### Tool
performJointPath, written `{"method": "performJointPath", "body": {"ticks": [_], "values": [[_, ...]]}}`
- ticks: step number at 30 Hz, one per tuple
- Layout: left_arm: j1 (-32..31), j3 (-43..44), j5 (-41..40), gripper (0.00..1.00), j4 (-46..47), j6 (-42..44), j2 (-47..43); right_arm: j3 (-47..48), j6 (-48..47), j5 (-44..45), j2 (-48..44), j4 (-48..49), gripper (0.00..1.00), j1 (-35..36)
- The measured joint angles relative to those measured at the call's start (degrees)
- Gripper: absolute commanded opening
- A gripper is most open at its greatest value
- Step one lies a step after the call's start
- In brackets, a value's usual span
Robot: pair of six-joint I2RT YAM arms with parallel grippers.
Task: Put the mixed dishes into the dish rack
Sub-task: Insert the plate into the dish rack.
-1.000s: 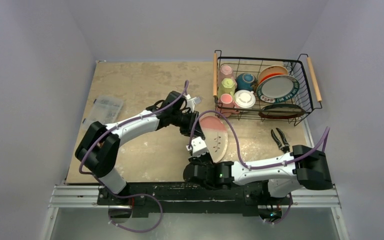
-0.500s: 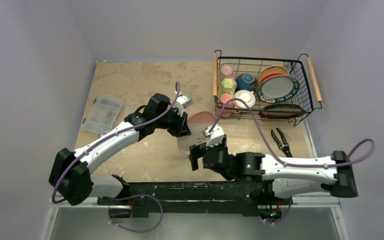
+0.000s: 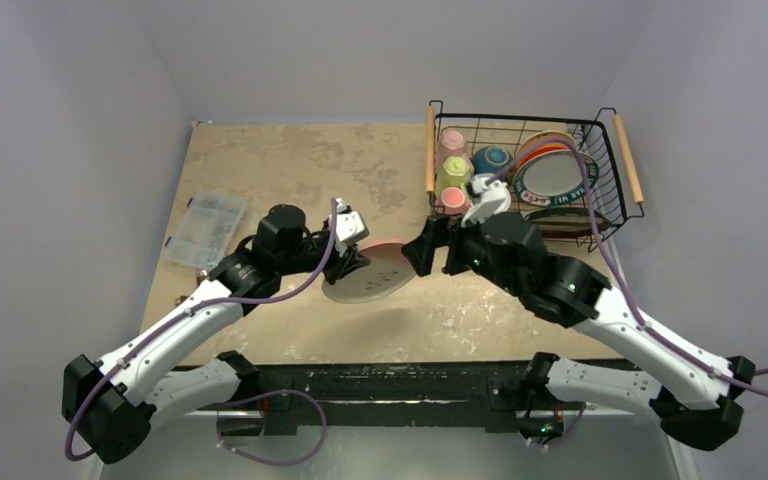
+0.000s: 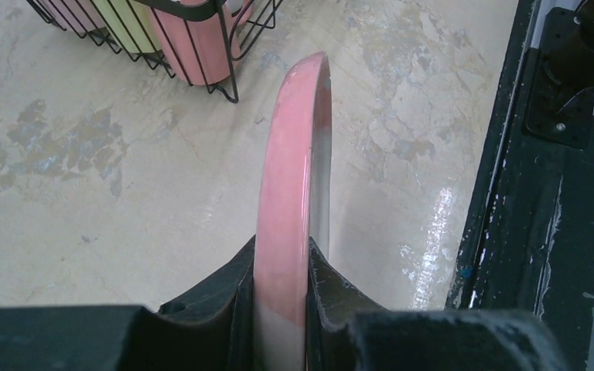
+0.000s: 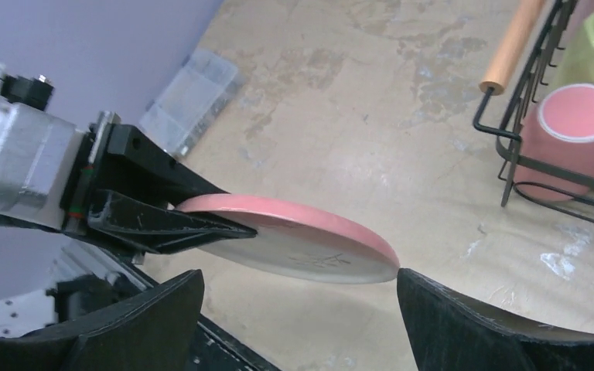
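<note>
Over at the left edge of the surface (image 3: 290,170) a clear compartment box (image 3: 205,228) sits by itself, well out of the action. Moving in, the left tool (image 3: 355,265) is clamped down tight on one rim of the pink plate (image 3: 375,275), which hangs off the surface roughly flat, between the box and the dish rack (image 3: 520,118) and nearer the rack. Only that thin bite on the edge carries it, so I'd worry about the plate pivoting or sliding out if the arm jerks. Next comes the right tool (image 3: 432,252), jaws spread as wide as they go and holding nothing, facing the plate's free edge without touching it, as far as I can see. If it closes off-centre, or the left lets go too soon, the plate could drop and crack. Further right, the rack already holds a salmon mug (image 3: 450,198), a yellow-green mug (image 3: 453,172) and standing plates (image 3: 555,175); a careless swing could clip the wire wall or knock those mugs.
</note>
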Motion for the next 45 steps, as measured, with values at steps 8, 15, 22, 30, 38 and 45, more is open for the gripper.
{"method": "performJointPath", "body": {"ticks": [8,15,22,30,38,45], "values": [[0.0,1.2,0.1,0.0,-3.1,4.3,6.0,-1.8,-12.6,-10.4,10.6,2.6,0.77,-4.3],[0.0,1.2,1.1,0.0,-6.2,9.5,6.6,-17.8,-31.7,-21.2,-1.3,13.6,0.78,-5.4],[0.0,1.2,3.8,0.0,-8.0,13.1,5.8,-14.8,-45.3,-30.3,5.4,17.8,0.71,-8.9],[0.0,1.2,7.0,0.0,-8.1,15.1,3.7,-8.9,-52.3,-45.6,19.1,17.9,0.53,-12.9],[0.0,1.2,8.3,0.0,-9.3,16.9,3.6,-5.2,-56.6,-58.5,26.9,16.7,0.45,-12.9],[0.0,1.2,8.4,0.0,-10.6,16.2,3.6,-4.5,-60.9,-62.8,31.5,14.9,0.0,-12.9]]}}
